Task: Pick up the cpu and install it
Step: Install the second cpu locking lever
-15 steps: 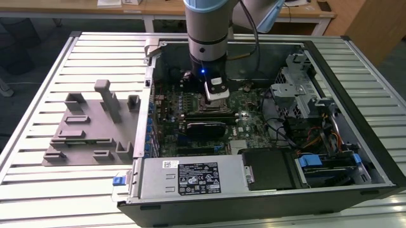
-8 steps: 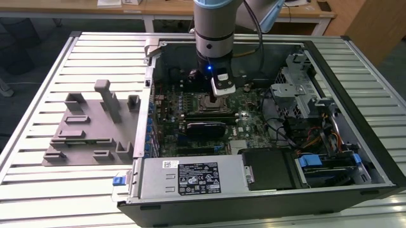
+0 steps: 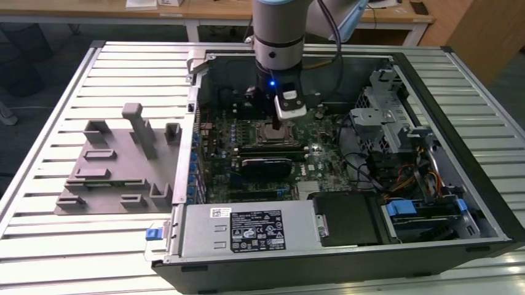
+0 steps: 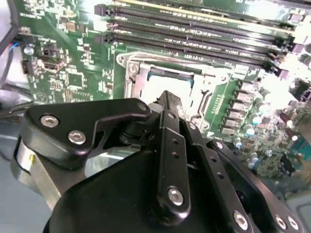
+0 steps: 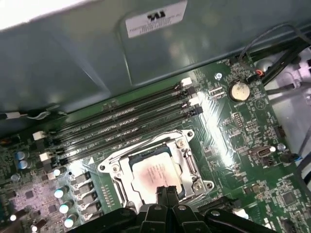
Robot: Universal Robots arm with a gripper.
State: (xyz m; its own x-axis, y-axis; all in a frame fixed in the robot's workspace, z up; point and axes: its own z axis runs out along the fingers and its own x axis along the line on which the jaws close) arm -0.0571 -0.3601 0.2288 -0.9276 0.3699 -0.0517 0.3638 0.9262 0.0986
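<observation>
Item: cpu (image 5: pixel 156 173), pale silver square, lying in the socket (image 5: pixel 192 167) on the green motherboard (image 5: pixel 243 136) inside the open computer case (image 3: pixel 459 153). Gripper (image 5: pixel 166 193): fingers together just above the chip's near edge, clamped on nothing we can see. We judge the seating step nearly done; the next move calls for care not to shift the chip.
</observation>
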